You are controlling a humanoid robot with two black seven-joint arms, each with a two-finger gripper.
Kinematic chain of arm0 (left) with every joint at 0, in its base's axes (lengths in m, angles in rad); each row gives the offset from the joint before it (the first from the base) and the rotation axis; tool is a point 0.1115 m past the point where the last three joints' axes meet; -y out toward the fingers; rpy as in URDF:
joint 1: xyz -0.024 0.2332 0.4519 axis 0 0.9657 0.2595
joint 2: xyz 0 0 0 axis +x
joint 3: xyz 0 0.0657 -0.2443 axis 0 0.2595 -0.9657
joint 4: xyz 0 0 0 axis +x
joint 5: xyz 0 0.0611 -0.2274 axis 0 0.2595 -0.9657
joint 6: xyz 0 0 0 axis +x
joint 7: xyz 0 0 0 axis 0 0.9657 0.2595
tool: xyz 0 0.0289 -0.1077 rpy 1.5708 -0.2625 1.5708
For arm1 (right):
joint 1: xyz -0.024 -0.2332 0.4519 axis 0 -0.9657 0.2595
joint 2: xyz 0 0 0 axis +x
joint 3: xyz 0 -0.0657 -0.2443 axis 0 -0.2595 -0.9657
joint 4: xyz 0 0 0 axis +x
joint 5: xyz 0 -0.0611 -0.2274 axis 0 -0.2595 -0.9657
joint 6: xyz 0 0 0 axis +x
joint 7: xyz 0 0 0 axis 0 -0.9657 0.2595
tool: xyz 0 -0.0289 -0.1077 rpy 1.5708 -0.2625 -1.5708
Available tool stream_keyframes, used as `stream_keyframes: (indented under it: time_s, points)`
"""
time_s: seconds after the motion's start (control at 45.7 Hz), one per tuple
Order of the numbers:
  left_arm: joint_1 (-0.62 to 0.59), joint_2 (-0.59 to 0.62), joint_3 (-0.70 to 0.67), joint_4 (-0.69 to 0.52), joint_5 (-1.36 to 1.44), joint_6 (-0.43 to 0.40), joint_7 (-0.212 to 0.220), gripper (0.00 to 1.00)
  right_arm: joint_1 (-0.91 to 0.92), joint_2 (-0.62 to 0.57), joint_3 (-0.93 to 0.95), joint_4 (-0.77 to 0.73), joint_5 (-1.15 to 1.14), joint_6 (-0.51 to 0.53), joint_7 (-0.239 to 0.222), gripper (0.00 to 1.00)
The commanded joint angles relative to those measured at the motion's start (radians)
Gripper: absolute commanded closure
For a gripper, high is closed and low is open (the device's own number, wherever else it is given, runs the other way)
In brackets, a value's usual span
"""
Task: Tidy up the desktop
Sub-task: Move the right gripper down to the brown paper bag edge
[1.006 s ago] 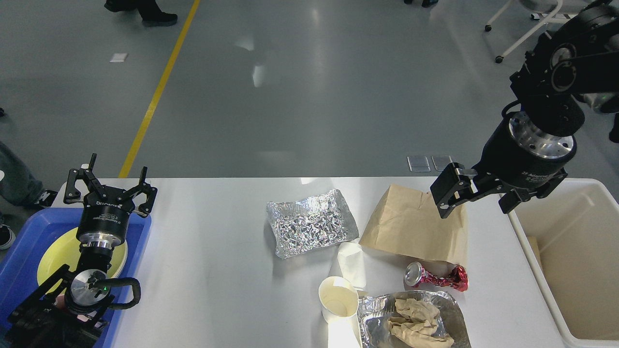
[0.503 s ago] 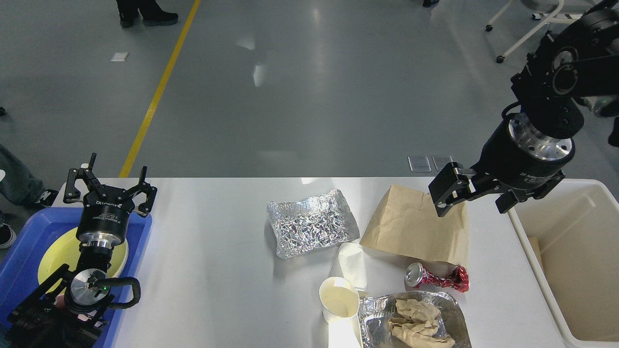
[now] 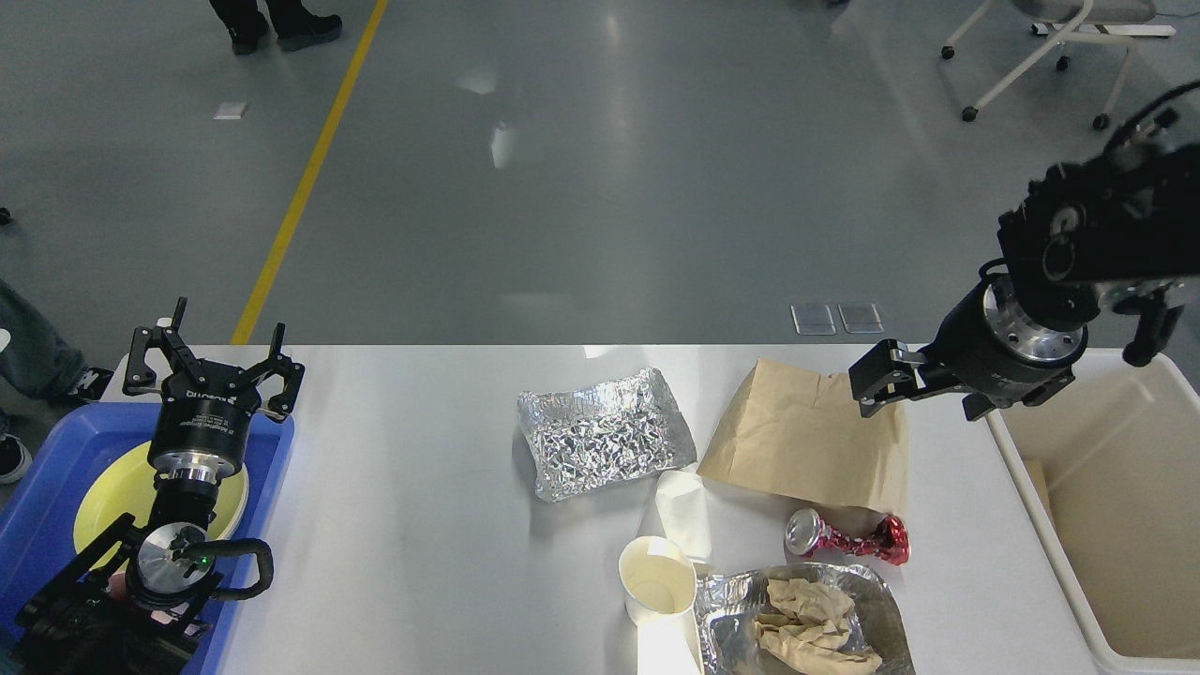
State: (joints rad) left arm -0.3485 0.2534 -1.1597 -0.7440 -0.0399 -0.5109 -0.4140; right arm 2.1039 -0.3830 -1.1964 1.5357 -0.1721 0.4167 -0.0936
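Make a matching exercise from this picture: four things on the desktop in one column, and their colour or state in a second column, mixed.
Things:
1. can
2. paper cup
3. paper bag
4. foil tray near the centre of the desktop

States:
A. brown, lying flat
B. red, crushed
C. silver, holds nothing
D. white, upright, empty

Pairs: 1-B, 2-D, 3-A, 4-C

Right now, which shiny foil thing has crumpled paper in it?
The near foil, beside the cup, holds crumpled brown paper. The far foil in the desktop's middle holds nothing.
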Motion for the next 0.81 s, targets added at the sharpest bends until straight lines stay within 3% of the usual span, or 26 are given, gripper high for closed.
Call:
stream_keyframes:
  time_s: [0.0,0.153,0.219,0.503,0.787]
  points:
    - [0.0,0.0,0.0,0.0,0.0,0.0,0.0,0.03,-0.195,-0.011,0.017,-0.146,-0.013,-0.139,0.06,0.0]
    - [0.0,0.0,0.0,0.0,0.0,0.0,0.0,0.03,-0.442,0.01,0.02,-0.439,-0.046,-0.145,0.29,0.0]
    - [-0.001,0.0,0.0,0.0,0.0,0.0,0.0,0.03,-0.513,0.029,0.02,-0.515,-0.049,-0.147,0.331,0.0]
    - [-0.001,0.0,0.0,0.0,0.0,0.0,0.0,0.03,-0.748,0.111,0.02,-0.789,-0.047,-0.165,0.33,0.0]
    - [-0.001,0.0,0.0,0.0,0.0,0.0,0.0,0.03,-0.869,0.168,0.034,-0.858,-0.033,-0.228,0.327,0.0]
